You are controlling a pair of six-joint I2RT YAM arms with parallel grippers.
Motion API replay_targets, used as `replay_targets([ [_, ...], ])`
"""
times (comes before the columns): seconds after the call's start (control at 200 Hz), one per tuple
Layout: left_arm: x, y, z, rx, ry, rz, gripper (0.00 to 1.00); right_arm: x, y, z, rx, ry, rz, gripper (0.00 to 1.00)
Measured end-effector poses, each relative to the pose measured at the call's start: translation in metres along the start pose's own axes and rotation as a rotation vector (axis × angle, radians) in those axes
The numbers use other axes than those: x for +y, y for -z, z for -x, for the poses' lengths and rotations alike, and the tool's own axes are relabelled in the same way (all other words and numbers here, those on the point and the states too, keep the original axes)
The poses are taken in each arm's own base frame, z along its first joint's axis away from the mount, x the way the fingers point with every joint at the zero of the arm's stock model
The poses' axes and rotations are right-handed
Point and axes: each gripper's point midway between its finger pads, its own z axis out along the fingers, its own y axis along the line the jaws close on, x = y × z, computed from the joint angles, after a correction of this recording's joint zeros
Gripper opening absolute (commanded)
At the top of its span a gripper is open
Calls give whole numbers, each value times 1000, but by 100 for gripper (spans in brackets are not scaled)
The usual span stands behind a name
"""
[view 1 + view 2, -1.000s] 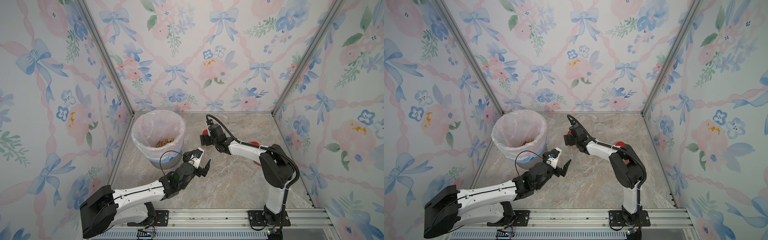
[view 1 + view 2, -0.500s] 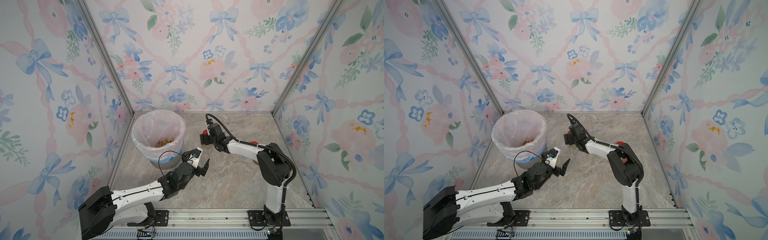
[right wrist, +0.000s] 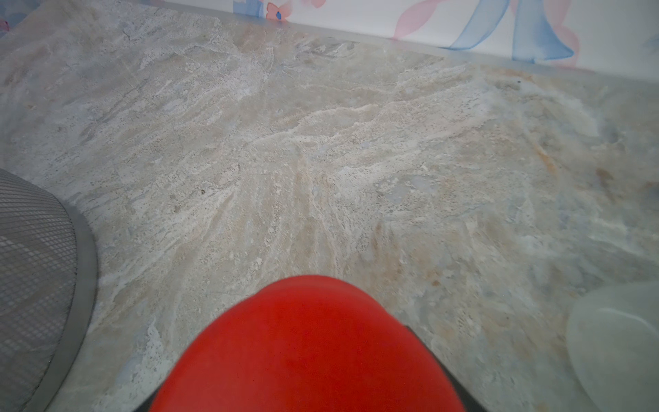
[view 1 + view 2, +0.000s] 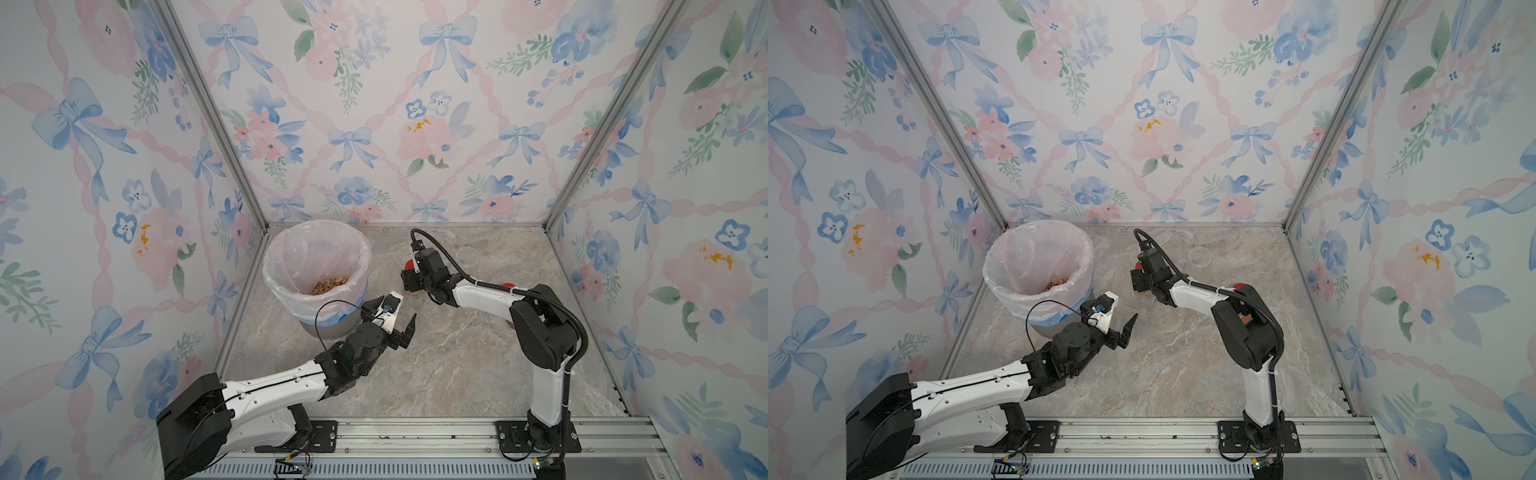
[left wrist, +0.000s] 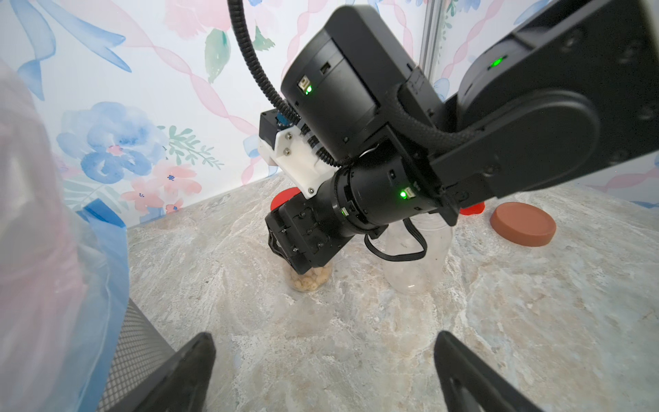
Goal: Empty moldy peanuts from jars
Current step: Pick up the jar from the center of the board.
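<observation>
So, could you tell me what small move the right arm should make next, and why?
Probably clamp the right end effector firmly on the red lid: the lid lies between its jaws, grip unclear, the jar beneath holds peanuts, and the left end effector hangs open, well apart.

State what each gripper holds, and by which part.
Left gripper: nothing, jaws open. Right gripper: its jaws clamp the red lid of the peanut jar, by the lid's sides; the jar stands upright.

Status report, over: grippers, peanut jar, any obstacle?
Left gripper open, empty. Right gripper shut on red lid of peanut jar, upright. Empty jar close beside it.
</observation>
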Motion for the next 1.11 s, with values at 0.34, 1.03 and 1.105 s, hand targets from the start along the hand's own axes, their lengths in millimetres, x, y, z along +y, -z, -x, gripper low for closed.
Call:
replay_targets([
  [0.34, -6, -3, -2, 1, -52, -44, 98, -4, 11, 3, 20, -22, 16, 47],
  [1.03, -26, -55, 51, -164, -187, -141, 98, -10, 195, 83, -87, -278, 307, 48],
  [1.105, -30, -59, 49, -165, -205, -155, 98, -6, 199, 75, -71, -284, 326, 48],
])
